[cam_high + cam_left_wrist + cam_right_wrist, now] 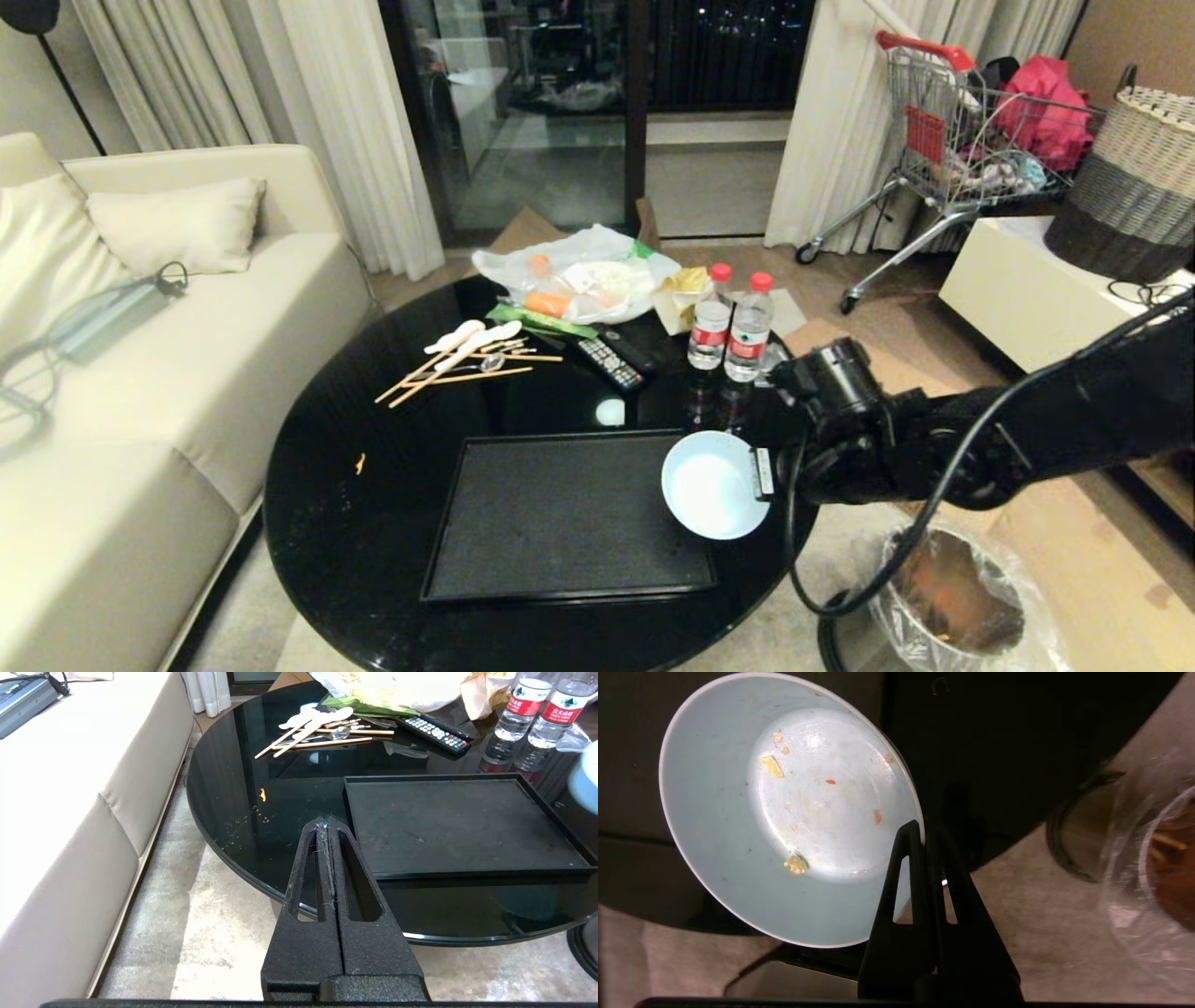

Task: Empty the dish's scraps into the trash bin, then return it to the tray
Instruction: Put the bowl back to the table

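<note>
Right gripper point(764, 473): pinched shut on the rim of the dish point(714, 483), holding it over the tray's right edge.
Dish: nearly emptied; only a few crumbs of scraps point(771, 766) cling inside.
Trash bin point(971, 597): on the floor off the table's right edge.
Tray point(560, 518): bare, near the table's front edge.
Left gripper point(326, 823): parked, closed, off the table's left front edge.
Step in hand: likely returning the dish; level it, lower it flat inside the rim, then release.
</note>
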`<state>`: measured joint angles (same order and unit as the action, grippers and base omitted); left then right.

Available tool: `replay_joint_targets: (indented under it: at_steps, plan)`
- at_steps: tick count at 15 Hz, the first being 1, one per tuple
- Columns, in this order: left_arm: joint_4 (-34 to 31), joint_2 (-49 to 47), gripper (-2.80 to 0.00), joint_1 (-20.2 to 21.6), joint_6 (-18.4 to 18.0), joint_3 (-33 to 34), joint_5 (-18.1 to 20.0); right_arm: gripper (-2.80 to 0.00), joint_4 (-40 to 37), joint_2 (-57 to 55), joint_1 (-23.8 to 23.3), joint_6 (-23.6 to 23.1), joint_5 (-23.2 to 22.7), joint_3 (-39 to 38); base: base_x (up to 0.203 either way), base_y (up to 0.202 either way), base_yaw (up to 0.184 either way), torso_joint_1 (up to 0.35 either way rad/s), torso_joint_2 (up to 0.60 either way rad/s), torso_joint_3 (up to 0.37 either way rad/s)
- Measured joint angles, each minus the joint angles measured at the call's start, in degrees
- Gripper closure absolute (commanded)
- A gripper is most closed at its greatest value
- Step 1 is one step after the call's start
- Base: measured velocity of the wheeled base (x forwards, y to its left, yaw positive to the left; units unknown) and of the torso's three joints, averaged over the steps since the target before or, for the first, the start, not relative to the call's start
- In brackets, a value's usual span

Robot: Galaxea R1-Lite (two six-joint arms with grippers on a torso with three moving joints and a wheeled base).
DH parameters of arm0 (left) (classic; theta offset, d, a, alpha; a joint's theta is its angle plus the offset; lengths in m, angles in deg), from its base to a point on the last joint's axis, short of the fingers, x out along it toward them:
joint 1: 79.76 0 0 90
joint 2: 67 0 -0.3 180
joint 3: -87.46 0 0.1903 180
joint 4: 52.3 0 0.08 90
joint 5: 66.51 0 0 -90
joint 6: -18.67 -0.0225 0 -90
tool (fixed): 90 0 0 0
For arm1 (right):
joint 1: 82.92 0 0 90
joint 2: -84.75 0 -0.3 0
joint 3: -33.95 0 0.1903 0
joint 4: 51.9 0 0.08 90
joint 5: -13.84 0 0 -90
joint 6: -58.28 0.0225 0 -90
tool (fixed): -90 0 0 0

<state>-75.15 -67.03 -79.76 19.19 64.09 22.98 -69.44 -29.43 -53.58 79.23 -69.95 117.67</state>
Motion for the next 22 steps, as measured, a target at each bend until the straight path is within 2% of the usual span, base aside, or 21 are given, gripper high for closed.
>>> replay_joint_targets:
  at_steps: [5,11,18,22]
  plan:
    - [0.0,0.0,0.0,0.0,0.0,0.0,0.0,0.0,-10.1,-8.5,5.2,12.7,1.2,14.5,0.0,0.0,0.0,0.0,0.0,0.0]
    - [0.0,0.0,0.0,0.0,0.0,0.0,0.0,0.0,-23.2,-17.6,8.1,26.2,1.2,30.8,0.0,0.0,0.0,0.0,0.0,0.0]
    - [0.0,0.0,0.0,0.0,0.0,0.0,0.0,0.0,-21.9,-24.5,8.3,28.7,3.6,38.4,0.0,0.0,0.0,0.0,0.0,0.0]
    - [0.0,0.0,0.0,0.0,0.0,0.0,0.0,0.0,-21.8,-27.1,8.3,29.0,4.1,39.5,0.0,0.0,0.0,0.0,0.0,0.0]
